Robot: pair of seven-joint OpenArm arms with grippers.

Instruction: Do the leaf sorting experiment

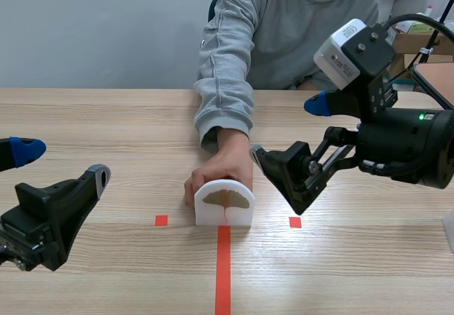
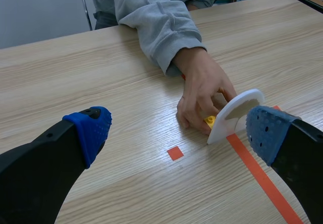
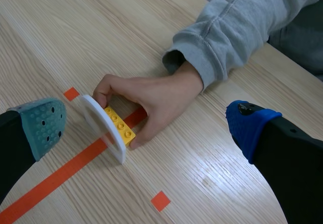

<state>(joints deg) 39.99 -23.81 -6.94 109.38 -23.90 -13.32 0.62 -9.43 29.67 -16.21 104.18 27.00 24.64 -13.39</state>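
A white arch-shaped card (image 1: 224,203) showing a brown leaf stands upright partway along the red centre line, between two red squares. A yellow brick (image 3: 120,126) behind the card serves as its base. A person's hand (image 1: 216,173) reaches across the table and holds card and brick from behind. My left gripper (image 1: 62,164) hovers open, low at the left, well away from the card (image 2: 234,115). My right gripper (image 1: 287,130) hangs open just right of the hand, above the table. In the right wrist view the card (image 3: 103,128) and hand (image 3: 151,95) lie ahead, between the spread fingers.
The person in a grey sweatshirt (image 1: 284,24) sits at the far edge, the forearm (image 1: 225,95) stretched over the middle of the table. Cardboard boxes (image 1: 418,40) stand at the back right. A small white object (image 1: 449,230) shows at the right edge.
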